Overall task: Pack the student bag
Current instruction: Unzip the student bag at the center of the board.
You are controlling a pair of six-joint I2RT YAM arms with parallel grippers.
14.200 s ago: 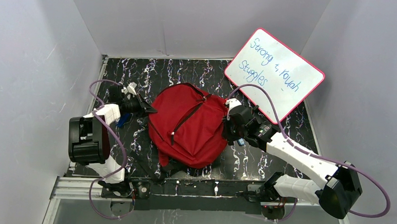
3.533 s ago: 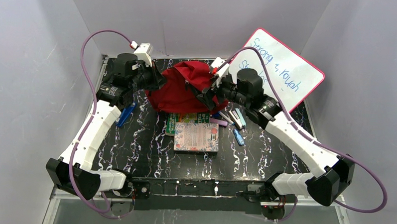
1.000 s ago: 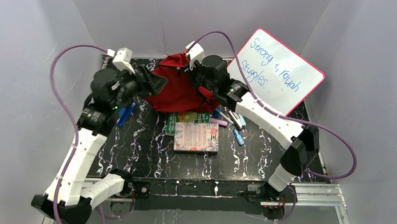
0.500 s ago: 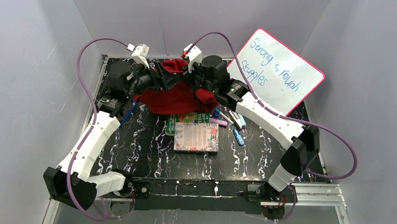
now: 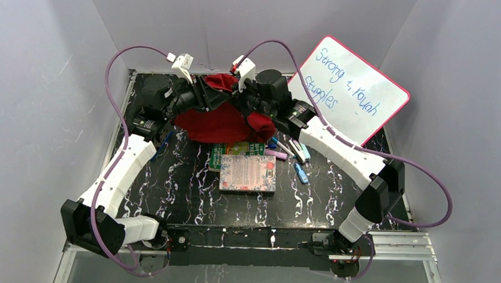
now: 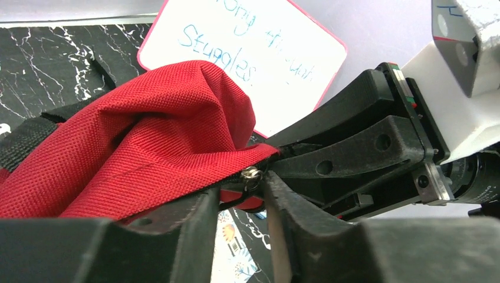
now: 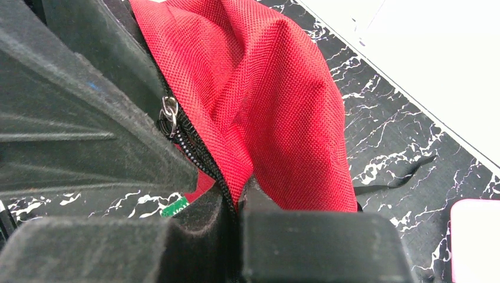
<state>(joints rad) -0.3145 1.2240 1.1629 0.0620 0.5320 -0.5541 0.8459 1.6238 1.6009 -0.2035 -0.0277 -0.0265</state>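
Nothing is packed: student bag [image 5: 220, 123] is clamped at its zipper by right gripper, with left gripper closing on it; books [image 5: 247, 173], pens [image 5: 292, 149] are left outside.

I see the student bag [image 5: 226, 123], a soft red fabric backpack, bunched and sagging at the far middle of the counter [image 5: 171, 176] with its top edge lifted. A dark zipper [image 7: 200, 154] with a metal pull [image 6: 251, 175] runs along the raised seam, and a black strap [image 6: 22, 142] trails aside.
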